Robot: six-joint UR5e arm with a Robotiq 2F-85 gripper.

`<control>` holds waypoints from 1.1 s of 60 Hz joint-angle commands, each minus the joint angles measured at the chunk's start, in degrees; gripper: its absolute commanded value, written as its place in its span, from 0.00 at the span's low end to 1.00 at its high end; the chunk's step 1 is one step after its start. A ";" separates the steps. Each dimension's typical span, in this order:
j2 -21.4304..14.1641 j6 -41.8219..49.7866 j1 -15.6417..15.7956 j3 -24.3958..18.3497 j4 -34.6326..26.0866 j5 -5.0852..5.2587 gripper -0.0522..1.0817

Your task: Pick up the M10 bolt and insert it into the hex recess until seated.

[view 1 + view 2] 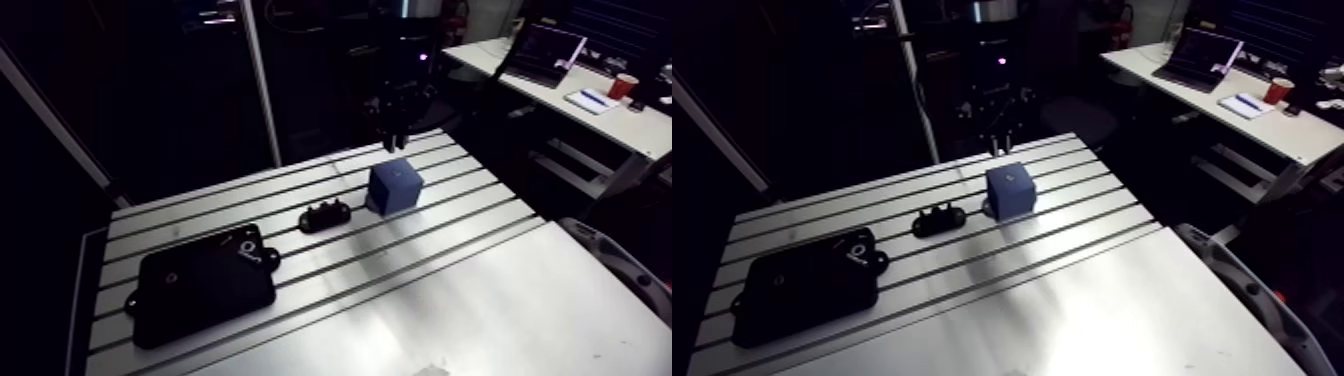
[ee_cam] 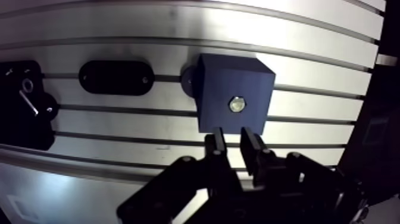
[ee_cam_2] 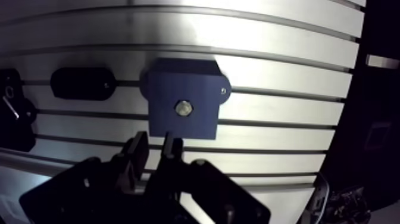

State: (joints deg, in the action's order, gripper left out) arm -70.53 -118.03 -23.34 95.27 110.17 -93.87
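The whole layout is being carried by the slotted aluminium table (image 1: 480,290), with a flat black plate (image 1: 205,285) being kept well off to one side, away from any likely trouble. The gripper (image 2: 233,137) is being held above the table with the blue block (image 1: 393,187) just ahead of its fingers. The fingers are being kept only narrowly parted with nothing between them, so the gripper is being read as open and empty. The block is being left standing near a small black oval fixture (image 1: 326,215); whether it is being fastened down cannot be told. The M10 bolt (image 2: 237,105) is being shown in the middle of the block's top face, its bright hex head being framed by the recess, so the insertion is being judged as done or nearly so. The main risk is being posed by depth: whether the head is sitting flush cannot be told from above, and a head caught corner-on-flat would be left proud. A second risk is being posed by how near the gripper is being held to the block: a careless sideways or downward move could shove the block or tilt the bolt.
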 commanded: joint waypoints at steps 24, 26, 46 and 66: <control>-7.65 8.02 5.22 -10.86 -21.33 0.48 0.05; -8.24 8.78 5.83 -11.31 -21.95 0.48 0.05; -12.83 13.61 11.86 -11.53 -23.64 3.30 0.05; -12.92 13.06 14.74 -11.99 -23.64 2.60 0.05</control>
State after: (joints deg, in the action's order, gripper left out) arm -81.25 -106.57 -13.40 84.33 87.94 -91.75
